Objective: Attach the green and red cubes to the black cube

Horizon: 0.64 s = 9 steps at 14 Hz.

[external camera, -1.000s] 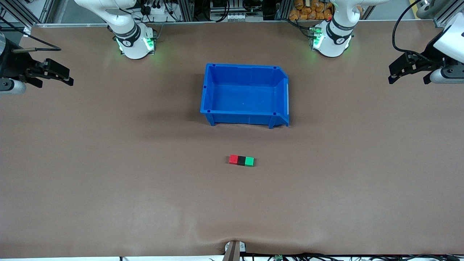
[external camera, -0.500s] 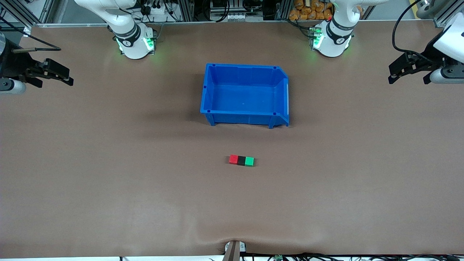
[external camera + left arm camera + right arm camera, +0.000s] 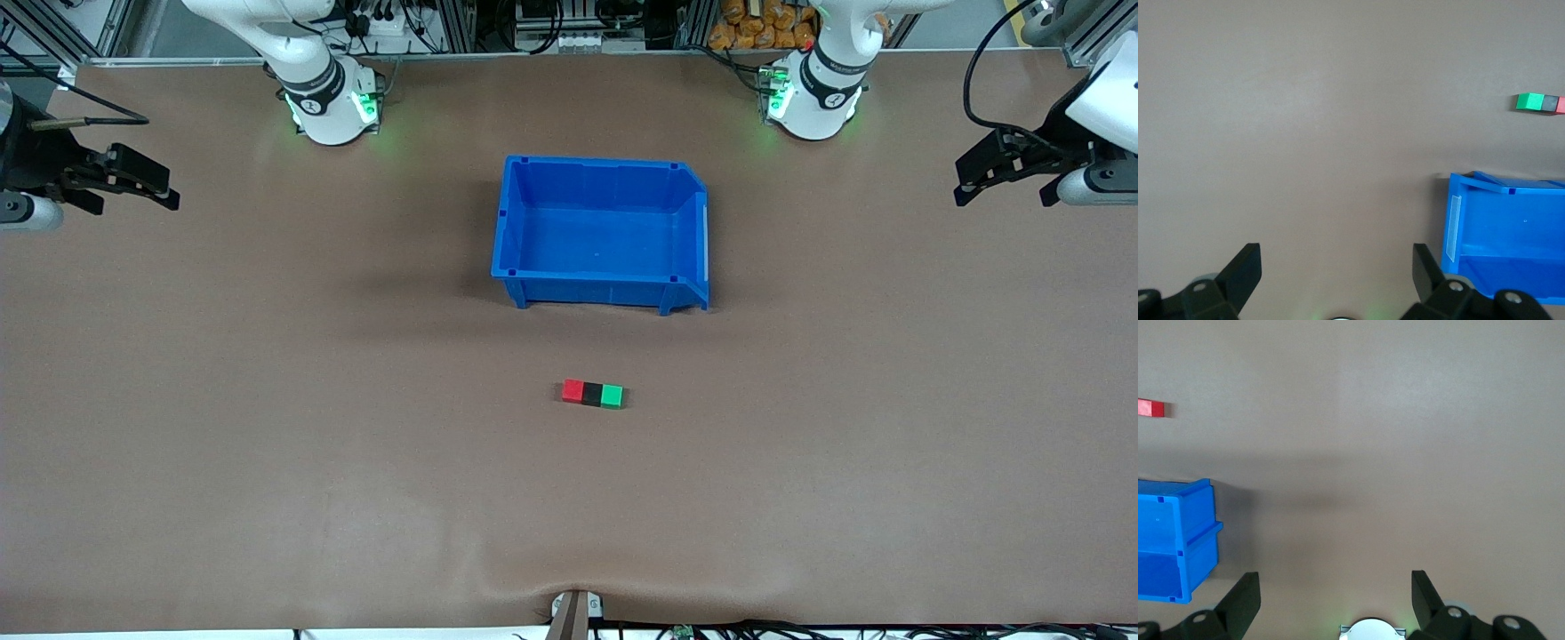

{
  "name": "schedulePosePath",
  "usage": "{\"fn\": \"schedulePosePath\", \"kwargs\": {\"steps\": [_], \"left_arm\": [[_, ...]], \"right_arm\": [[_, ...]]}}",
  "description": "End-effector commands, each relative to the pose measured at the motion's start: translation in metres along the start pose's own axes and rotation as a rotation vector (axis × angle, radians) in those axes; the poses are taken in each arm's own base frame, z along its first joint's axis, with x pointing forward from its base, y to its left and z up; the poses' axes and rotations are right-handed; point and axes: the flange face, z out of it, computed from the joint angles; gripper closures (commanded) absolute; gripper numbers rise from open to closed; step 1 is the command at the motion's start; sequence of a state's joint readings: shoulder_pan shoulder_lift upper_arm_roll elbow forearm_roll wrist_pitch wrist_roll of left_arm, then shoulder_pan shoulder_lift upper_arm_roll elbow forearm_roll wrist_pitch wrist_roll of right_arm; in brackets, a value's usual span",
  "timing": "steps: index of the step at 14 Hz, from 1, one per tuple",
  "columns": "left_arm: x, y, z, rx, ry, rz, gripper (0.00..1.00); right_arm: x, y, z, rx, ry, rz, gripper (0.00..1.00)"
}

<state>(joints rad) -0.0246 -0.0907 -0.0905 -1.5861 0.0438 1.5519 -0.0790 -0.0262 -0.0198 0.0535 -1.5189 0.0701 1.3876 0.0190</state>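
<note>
I'm looking at the three cubes lying in one tight row on the brown table mat (image 3: 267, 462), nearer the front camera than the blue bin (image 3: 601, 233) and apart from it: the red cube (image 3: 573, 390) at the right arm's end of the row, the black cube (image 3: 592, 393) in the middle, the green cube (image 3: 612, 396) at the left arm's end, each touching its neighbour as far as I can tell. In the front view the row's long axis is running from about 9 o'clock to 3 o'clock, with the bin at 12 o'clock from it. I'm judging the joining as done, so nothing is calling for a grasp. My left gripper (image 3: 1003, 172) is hanging over the mat's edge at the left arm's end of the table, jaws spread wide and holding nothing; my right gripper (image 3: 138, 181) is doing the same over the right arm's end, also spread wide and empty. Both arms are waiting, well apart from the row, and neither is clearly the nearer. The left wrist view is catching the green cube and a sliver of black and red past the bin; the right wrist view is catching only the red end. The mat is lying flat and bare around the row, with a slight ripple near the front edge, so I'm seeing plenty of room on every side.
</note>
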Motion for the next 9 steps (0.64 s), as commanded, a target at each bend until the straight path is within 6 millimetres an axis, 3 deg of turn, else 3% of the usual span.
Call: {"fn": "schedulePosePath", "kwargs": {"steps": [1,9], "left_arm": [[-0.003,-0.005,-0.006,0.017,0.007,-0.006,0.0],[-0.006,-0.018,-0.016,0.018,-0.011,-0.041,0.0]], "right_arm": [[-0.012,0.005,-0.002,-0.015,0.003,-0.006,0.0],[-0.011,0.006,-0.001,-0.014,0.003,-0.004,0.0]]}}
